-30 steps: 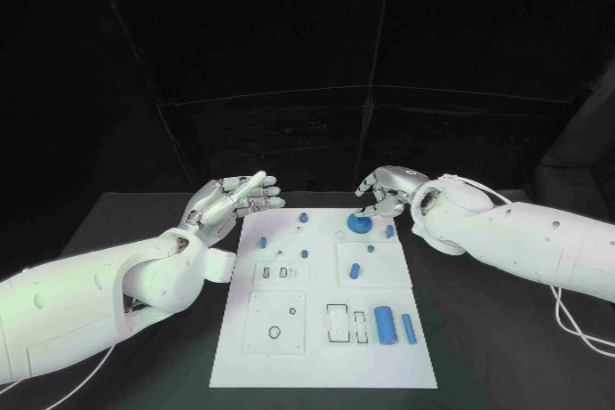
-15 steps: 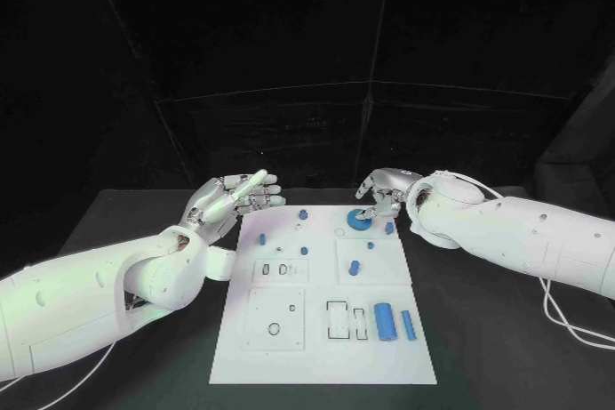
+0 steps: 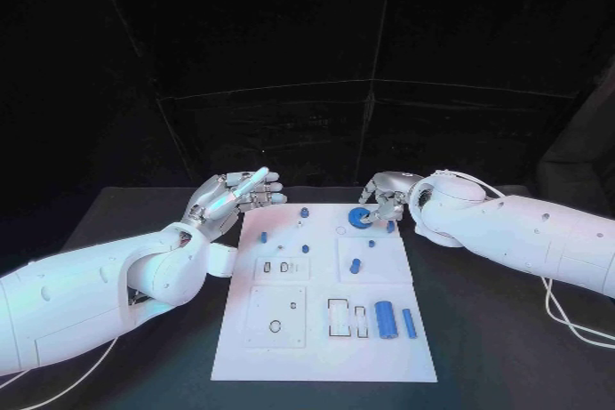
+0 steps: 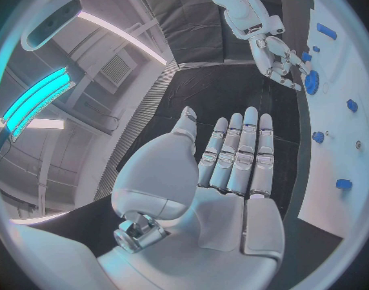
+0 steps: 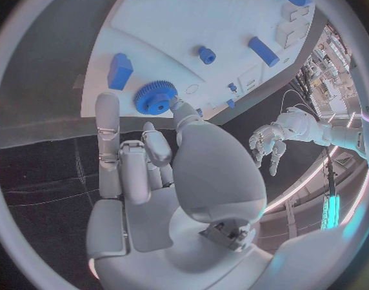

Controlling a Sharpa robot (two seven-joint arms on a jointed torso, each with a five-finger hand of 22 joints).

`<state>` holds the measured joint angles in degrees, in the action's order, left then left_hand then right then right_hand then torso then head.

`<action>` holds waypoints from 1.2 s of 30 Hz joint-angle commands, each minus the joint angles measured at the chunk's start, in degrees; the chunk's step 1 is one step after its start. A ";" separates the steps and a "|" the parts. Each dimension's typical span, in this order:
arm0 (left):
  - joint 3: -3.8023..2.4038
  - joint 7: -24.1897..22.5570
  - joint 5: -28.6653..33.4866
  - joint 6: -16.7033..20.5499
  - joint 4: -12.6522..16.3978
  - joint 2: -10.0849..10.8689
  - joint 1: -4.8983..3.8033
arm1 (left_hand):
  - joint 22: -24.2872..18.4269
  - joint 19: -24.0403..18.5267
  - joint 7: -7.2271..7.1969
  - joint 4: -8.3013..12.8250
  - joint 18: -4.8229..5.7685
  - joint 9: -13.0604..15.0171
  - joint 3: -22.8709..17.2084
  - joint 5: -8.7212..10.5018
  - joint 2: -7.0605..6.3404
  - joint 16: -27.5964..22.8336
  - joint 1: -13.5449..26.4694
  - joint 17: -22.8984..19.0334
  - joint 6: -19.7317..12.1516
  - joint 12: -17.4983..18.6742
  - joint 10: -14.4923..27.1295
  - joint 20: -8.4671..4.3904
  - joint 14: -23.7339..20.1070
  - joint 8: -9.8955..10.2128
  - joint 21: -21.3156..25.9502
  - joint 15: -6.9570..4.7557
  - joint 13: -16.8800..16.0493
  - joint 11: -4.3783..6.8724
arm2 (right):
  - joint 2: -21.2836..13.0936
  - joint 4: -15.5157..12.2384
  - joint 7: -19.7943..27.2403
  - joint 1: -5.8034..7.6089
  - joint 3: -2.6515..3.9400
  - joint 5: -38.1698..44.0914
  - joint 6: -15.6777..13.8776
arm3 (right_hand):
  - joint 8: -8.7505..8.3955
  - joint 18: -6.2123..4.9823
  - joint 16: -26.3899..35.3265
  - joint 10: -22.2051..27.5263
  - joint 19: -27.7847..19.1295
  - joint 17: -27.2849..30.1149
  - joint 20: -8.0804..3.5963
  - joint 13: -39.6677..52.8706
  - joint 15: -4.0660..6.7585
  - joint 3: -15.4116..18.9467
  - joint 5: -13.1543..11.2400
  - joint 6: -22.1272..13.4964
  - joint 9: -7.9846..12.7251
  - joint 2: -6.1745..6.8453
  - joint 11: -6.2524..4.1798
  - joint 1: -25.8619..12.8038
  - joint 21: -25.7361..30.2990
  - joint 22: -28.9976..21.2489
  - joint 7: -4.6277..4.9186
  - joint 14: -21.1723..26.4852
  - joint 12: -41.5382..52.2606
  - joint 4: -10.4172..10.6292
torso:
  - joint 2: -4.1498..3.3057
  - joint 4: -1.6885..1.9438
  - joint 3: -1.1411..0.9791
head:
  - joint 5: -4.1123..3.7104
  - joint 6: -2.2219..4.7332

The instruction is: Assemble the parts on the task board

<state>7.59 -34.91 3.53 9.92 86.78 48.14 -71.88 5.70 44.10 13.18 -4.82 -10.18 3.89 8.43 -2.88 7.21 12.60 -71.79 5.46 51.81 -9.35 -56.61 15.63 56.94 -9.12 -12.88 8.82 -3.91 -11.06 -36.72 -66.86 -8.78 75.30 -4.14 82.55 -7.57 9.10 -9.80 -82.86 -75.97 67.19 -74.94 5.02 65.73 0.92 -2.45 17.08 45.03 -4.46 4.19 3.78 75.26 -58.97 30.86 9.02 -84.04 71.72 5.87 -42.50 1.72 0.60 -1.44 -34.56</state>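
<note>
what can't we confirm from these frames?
- Head view: right hand covers the blue gear; firm grip or mere touch unclear.
- Right wrist view: thumb meets the gear; how hard it presses is hidden.
- Head view: small board parts too tiny to identify.

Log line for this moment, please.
right hand: thumb on gear at board's far end | left hand: open, off board | cylinders: loose, near end

Head view: from above, facing down and forward over the table (image 3: 154,205), taking in the whole board (image 3: 323,294).
Left wrist view: close behind the left hand (image 4: 225,174), facing across the board's far edge.
Right wrist view: close behind the right hand (image 5: 152,174), over the board's far edge.
Shared: the gear (image 5: 155,99), seen in all three.
</note>
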 commanded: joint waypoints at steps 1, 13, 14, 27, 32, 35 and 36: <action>0.00 -0.36 -0.56 -0.97 -0.05 -0.07 -0.05 | -0.09 0.50 1.29 0.12 -0.31 -0.06 0.11 0.20 0.37 -0.26 -0.20 -0.07 -0.44 0.28 0.27 0.04 0.05 0.21 0.30 0.20 0.08 -0.19 | 0.07 0.10 0.57 0.08 0.04 0.61 2.69 | 0.24 0.30 -0.20 0.02 0.00 -2.89 0.30 0.14 -0.26 0.09 0.22 0.26 -0.08 0.04 0.09 0.67 -0.38 0.11 0.00 -3.60 0.32 -0.19 | -0.01 0.02 -0.04 | 0.03 -0.06; 0.00 -0.33 -0.56 -1.06 -0.23 -0.17 -0.04 | -0.09 0.50 1.29 0.12 -0.31 -0.06 0.11 0.20 0.37 -0.26 -0.20 -0.07 -0.44 0.28 0.27 0.04 0.05 0.21 0.30 0.20 0.08 -0.19 | 0.66 0.89 0.71 -0.17 0.03 1.03 3.87 | 0.81 0.40 -1.09 -0.62 0.19 -4.29 0.27 1.37 -0.20 -0.39 0.79 0.48 -0.14 -0.87 -0.01 1.67 -1.00 0.97 -0.10 -3.89 1.25 -0.55 | -0.04 -0.02 0.00 | 0.11 -0.22; 0.00 -0.33 -0.56 -1.06 -0.23 -0.17 -0.04 | -0.09 0.50 1.29 0.12 -0.31 -0.06 0.11 0.20 0.37 -0.26 -0.20 -0.07 -0.44 0.28 0.27 0.04 0.05 0.21 0.30 0.20 0.08 -0.19 | 0.72 0.97 0.70 -0.18 0.03 1.04 3.88 | 0.91 0.42 -1.17 -0.68 0.25 -4.40 0.26 1.49 -0.19 -0.52 0.75 0.55 -0.15 -1.07 -0.03 1.85 -1.13 1.14 -0.11 -3.91 1.35 -0.62 | -0.06 -0.01 -0.01 | 0.08 -0.17; 0.00 -0.23 -0.56 -1.10 -0.29 -0.18 -0.03 | -0.09 0.50 1.29 0.12 -0.31 -0.06 0.11 0.20 0.37 -0.26 -0.20 -0.07 -0.44 0.28 0.27 0.04 0.05 0.21 0.30 0.20 0.08 -0.19 | 1.26 1.63 0.63 -0.28 0.03 1.11 2.70 | 2.84 0.62 -1.88 -1.68 0.56 -5.41 0.07 3.26 0.04 -3.47 -2.41 4.35 -0.47 -4.33 -0.35 3.01 -2.60 2.93 -0.43 -4.06 2.54 -1.10 | 0.01 -0.01 -0.01 | 0.16 -0.39; 0.00 -0.19 -0.56 -1.08 -0.29 -0.20 -0.03 | -0.15 0.54 1.29 0.22 -0.32 -0.05 0.07 0.20 0.54 -0.33 -0.35 -0.09 -0.43 0.32 0.25 0.04 0.09 0.23 0.37 0.20 0.06 -0.18 | 1.65 1.72 0.11 -0.40 0.03 3.40 1.15 | 3.32 0.72 -2.14 -2.10 0.65 -5.79 0.02 3.94 0.08 -4.77 -4.43 6.90 -0.43 -4.43 -0.41 2.72 -3.22 3.69 -0.49 -4.12 2.98 -1.30 | -0.02 -0.03 -0.03 | -0.09 -0.06; 0.00 -0.17 -0.56 -1.08 -0.27 -0.24 -0.03 | -0.15 0.54 1.29 0.22 -0.32 -0.05 0.07 0.20 0.55 -0.33 -0.35 -0.09 -0.43 0.32 0.25 0.04 0.10 0.23 0.37 0.20 0.06 -0.18 | 1.92 1.79 -0.51 -0.57 0.03 5.25 0.24 | 3.54 0.79 -2.35 -2.46 0.84 -6.12 -0.04 4.44 0.18 -5.41 -5.37 8.18 -0.41 -4.42 -0.55 2.74 -3.65 4.32 -0.68 -4.18 3.33 -1.55 | 0.01 0.02 -0.01 | -0.09 -0.07; 0.00 -0.17 -0.56 -1.08 -0.26 -0.24 -0.03 | -0.15 0.54 1.29 0.22 -0.32 -0.05 0.07 0.20 0.55 -0.33 -0.35 -0.09 -0.43 0.32 0.25 0.04 0.10 0.23 0.37 0.20 0.06 -0.18 | 1.96 1.79 -0.65 -0.61 0.03 5.69 0.02 | 3.61 0.80 -2.39 -2.53 0.89 -6.19 -0.06 4.53 0.22 -5.64 -5.49 8.52 -0.42 -4.46 -0.60 2.84 -3.76 4.48 -0.74 -4.20 3.39 -1.67 | 0.00 0.07 -0.02 | -0.05 -0.12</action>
<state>7.59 -34.82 3.44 9.75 86.47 47.95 -71.86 5.61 44.10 13.18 -4.82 -10.18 3.89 8.43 -2.88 7.51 12.60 -72.09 5.42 51.81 -9.35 -56.61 15.63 56.93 -9.12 -12.88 8.82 -3.91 -11.06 -34.83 -65.16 -8.60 74.81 -4.04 85.10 -6.12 12.43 -9.80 -85.08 -78.12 67.60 -74.92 5.02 70.19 0.92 -7.72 11.85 52.98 -4.70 0.19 3.28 78.03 -62.56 35.25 8.48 -84.05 74.78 4.13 -42.51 1.73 0.59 -1.47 -34.66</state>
